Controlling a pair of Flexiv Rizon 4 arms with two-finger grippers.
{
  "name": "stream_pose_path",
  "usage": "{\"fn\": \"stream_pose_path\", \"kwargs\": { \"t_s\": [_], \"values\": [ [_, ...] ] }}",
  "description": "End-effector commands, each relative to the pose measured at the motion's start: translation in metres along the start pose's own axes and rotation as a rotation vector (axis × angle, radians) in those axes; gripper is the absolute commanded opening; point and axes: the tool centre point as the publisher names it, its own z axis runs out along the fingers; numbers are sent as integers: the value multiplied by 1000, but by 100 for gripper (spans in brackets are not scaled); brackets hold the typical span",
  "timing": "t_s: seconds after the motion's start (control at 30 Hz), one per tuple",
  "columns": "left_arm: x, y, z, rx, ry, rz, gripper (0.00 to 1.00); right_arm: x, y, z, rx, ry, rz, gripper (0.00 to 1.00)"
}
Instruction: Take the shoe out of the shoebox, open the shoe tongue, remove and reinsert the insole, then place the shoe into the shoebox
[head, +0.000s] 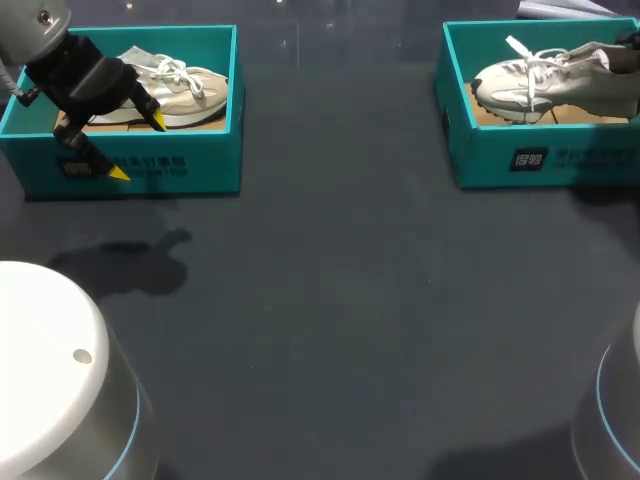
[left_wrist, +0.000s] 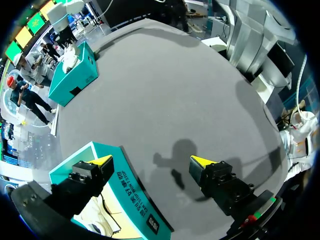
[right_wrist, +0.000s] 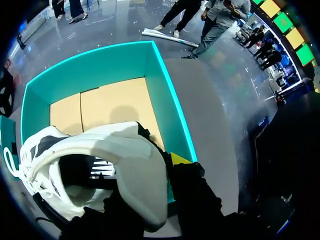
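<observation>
Step in hand (judged): place the shoe into the box, right side.

- Right gripper (right_wrist: 150, 180): clamped on the heel of the right shoe (head: 545, 80). One yellow fingertip (right_wrist: 178, 159) shows outside the heel wall; the other is hidden by the shoe.
- The right shoe is inside the right box (head: 540, 160) at the far right, with its heel raised toward the box's right end. Its toe is low, pointing left, near the cardboard floor.
- Left gripper (head: 138, 147): open and holding nothing. It is above the near wall of the left box (head: 190, 165), with one finger over the box and one over the table (head: 350, 280). The left shoe (head: 185, 90) lies untouched inside.

Notes for doing it well:
1. Lower the shoe into the box. The toe hangs lower, so it will reach the cardboard floor first.
2. The box is light and may lift or slide if the toe drags on a wall. Go slowly and stop if the box moves.
3. The laces are loose on top and could snag on the rim.
4. The grip is on the heel only, so the shoe may swing. Keep the clamp firm and avoid wrist twists.
5. Set the shoe sole-down on the floor of the right box, tongue up.
</observation>
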Motion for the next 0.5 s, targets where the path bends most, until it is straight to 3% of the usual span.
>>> {"fn": "stream_pose_path", "kwargs": {
  "t_s": [0.03,0.5],
  "values": [
    [1,0,0,-3,-1,1,100,-1,-5,1,4,-7,3,0],
    [1,0,0,-3,-1,1,100,-2,-26,17,38,-53,-38,0]
  ]
}}
